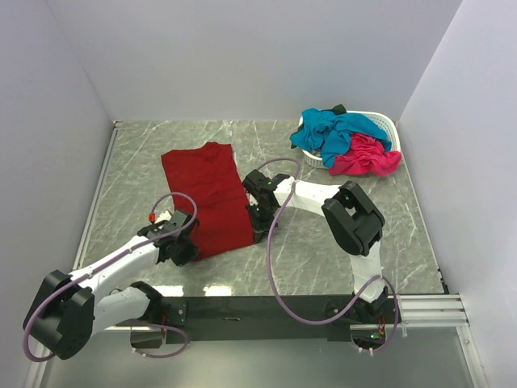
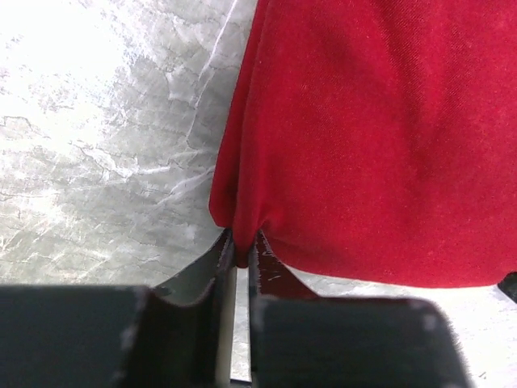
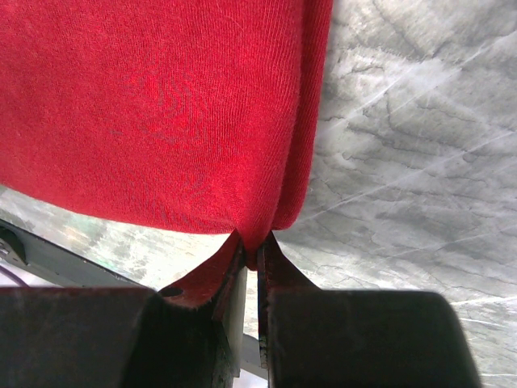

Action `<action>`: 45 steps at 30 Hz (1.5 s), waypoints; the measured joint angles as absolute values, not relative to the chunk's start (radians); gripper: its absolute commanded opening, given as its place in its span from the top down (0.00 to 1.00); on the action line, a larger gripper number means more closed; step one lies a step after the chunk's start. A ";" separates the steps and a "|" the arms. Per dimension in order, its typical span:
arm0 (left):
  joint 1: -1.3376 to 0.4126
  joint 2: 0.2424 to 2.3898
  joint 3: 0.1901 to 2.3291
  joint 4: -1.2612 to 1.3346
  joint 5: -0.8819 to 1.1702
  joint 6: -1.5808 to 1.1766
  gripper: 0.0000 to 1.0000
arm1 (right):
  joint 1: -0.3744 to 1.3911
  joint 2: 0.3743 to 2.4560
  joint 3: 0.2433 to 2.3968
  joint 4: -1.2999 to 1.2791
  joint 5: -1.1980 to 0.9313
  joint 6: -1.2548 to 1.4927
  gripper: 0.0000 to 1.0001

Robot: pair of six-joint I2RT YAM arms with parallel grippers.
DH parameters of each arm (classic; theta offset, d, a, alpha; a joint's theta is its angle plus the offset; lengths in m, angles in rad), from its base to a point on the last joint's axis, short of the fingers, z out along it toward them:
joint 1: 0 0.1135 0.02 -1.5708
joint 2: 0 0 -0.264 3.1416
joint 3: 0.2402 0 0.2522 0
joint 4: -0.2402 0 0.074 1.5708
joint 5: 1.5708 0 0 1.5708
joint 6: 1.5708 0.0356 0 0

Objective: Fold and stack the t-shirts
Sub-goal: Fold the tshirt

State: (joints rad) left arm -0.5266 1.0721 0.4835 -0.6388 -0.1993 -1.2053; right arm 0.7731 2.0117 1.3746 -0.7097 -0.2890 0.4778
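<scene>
A dark red t-shirt (image 1: 206,194) lies on the table as a long strip running away from me. My left gripper (image 1: 187,242) sits at its near left corner, and in the left wrist view the left gripper (image 2: 241,242) is shut on a pinch of the red t-shirt (image 2: 363,145). My right gripper (image 1: 260,222) is at the near right corner; the right wrist view shows this right gripper (image 3: 257,246) shut on a fold of the red t-shirt (image 3: 161,113). A teal-blue t-shirt (image 1: 331,133) and a hot pink t-shirt (image 1: 367,155) are heaped in the basket.
The white latticed basket (image 1: 389,125) stands at the back right of the grey marbled table (image 1: 321,252). White walls close in the left, back and right sides. A black rail (image 1: 242,309) with the arm bases runs along the near edge.
</scene>
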 measured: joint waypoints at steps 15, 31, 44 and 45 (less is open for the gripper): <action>-0.527 1.058 0.602 -0.741 -0.111 -1.090 0.99 | 0.772 1.955 1.360 -0.764 -0.209 0.432 1.00; -0.602 0.915 0.597 -0.845 0.107 -1.060 0.99 | 0.779 1.771 1.285 -0.919 -0.221 0.373 1.00; -0.717 0.826 0.711 -0.999 0.163 -1.177 0.99 | 0.833 1.567 1.253 -1.110 -0.260 0.392 1.00; -0.720 0.832 0.738 -1.011 0.159 -1.180 0.99 | 0.833 1.560 1.267 -1.131 -0.260 0.396 1.00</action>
State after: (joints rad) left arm -0.7200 0.8322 0.7376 -1.0107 0.1589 -1.1797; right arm 0.8326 1.5600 1.2667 -1.1309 -0.2596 0.3962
